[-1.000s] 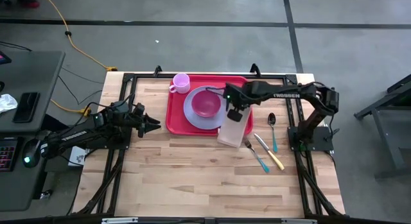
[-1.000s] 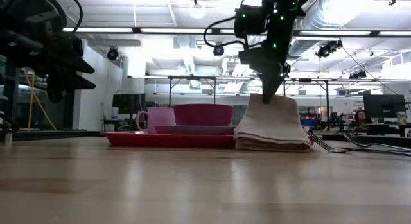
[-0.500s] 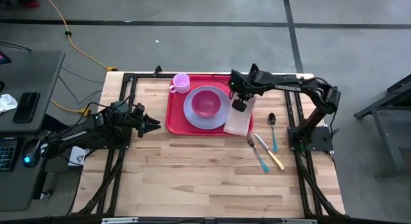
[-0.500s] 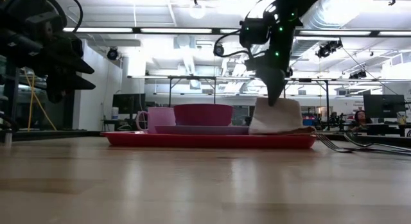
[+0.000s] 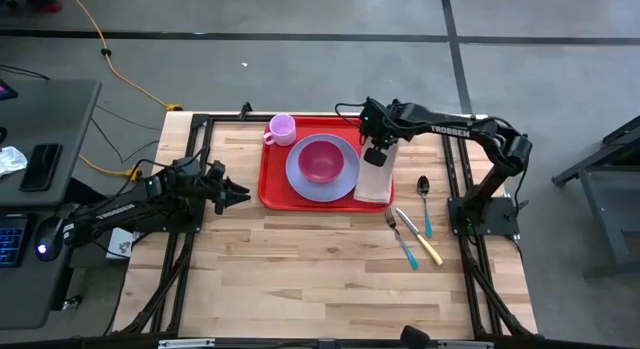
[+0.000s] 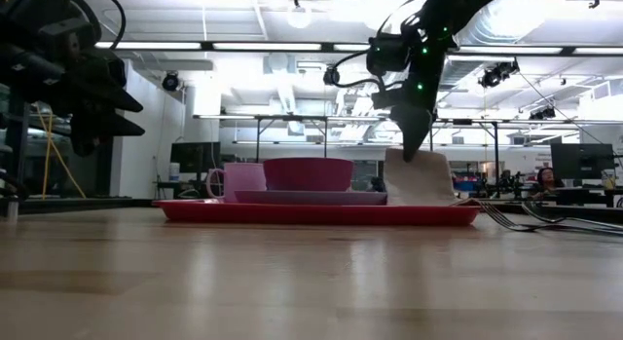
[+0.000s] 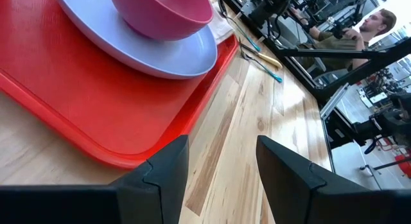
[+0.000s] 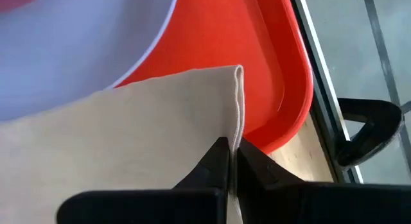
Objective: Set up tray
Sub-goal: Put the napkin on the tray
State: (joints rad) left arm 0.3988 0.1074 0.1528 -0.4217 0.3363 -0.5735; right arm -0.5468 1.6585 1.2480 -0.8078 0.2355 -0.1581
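The red tray [image 5: 274, 179] lies at the table's far middle. It carries a lavender plate [image 5: 300, 174] with a pink bowl [image 5: 321, 160] and a pink cup [image 5: 281, 128]. A folded beige napkin [image 5: 375, 181] slopes down onto the tray's right side, beside the plate. My right gripper [image 5: 377, 151] is above the napkin's far end and shut on it. My left gripper [image 5: 240, 196] waits open at the table's left, just off the tray's left rim, with nothing between its fingers [image 7: 168, 169]. My right gripper pinches the napkin's far edge [image 8: 237, 115] between its two shut fingers, at the hemmed side. The fingers come from above, slanting down. The far end is lifted, and the napkin slopes below the fingers with its near end [image 6: 428, 196] resting on the tray.
A fork [image 5: 398, 239], a knife [image 5: 418, 236] and a spoon [image 5: 424, 201] lie on the bare wood right of the tray. The near half of the table is open wood. A person [image 7: 366, 28] sits in the room beyond.
My right gripper has moved toward the table's far edge and slightly right, staying shut on the napkin. The napkin has been dragged from the wood at the tray's near right corner up onto the tray's right side.
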